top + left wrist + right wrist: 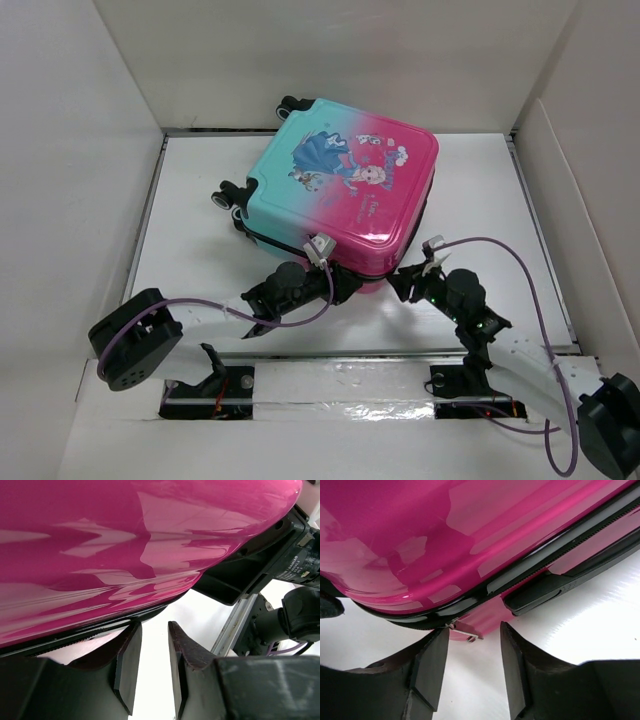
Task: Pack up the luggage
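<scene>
Facing the pink edge of the luggage (pixel 345 185) lying flat, your left gripper (pixel 153 626) and right gripper (pixel 475 629) both sit parted, gripping nothing.

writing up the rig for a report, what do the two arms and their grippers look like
The left arm and right arm are black and white jointed segments. A thin purple cable loops off each. The left gripper and right gripper each have two black wedge-shaped fingers.

Luggage (pixel 345 185) in teal-to-pink gradient with cartoon princess print, black wheels (pixel 222 198) and trim; white counter (pixel 200 220); purple cables (pixel 487 239).
</scene>
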